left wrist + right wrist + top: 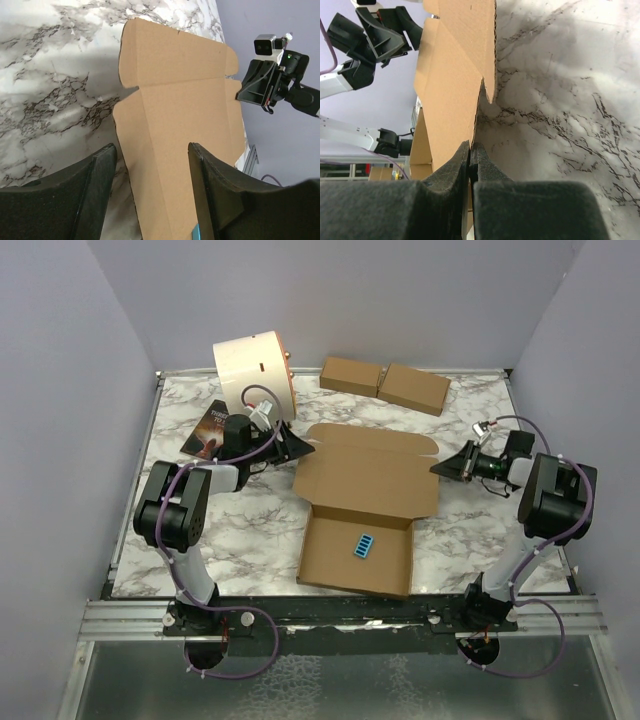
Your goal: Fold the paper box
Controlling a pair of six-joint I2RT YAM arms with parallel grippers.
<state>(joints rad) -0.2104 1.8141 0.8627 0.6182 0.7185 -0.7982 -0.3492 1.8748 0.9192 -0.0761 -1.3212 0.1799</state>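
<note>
Two claws at work: left claw [300, 447], fingers apart, hovers at the left edge of the large plain brown cardboard paper box [365, 490], opened flat mid-counter [250, 530]. The right claw [440, 470] is pressed together at its right edge. Best to raise both side flaps evenly along the creases.

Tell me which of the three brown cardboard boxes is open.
The big box mid-table: its lid and flaps lie spread out, a blue label inside. The two small boxes at the back are shut.
</note>
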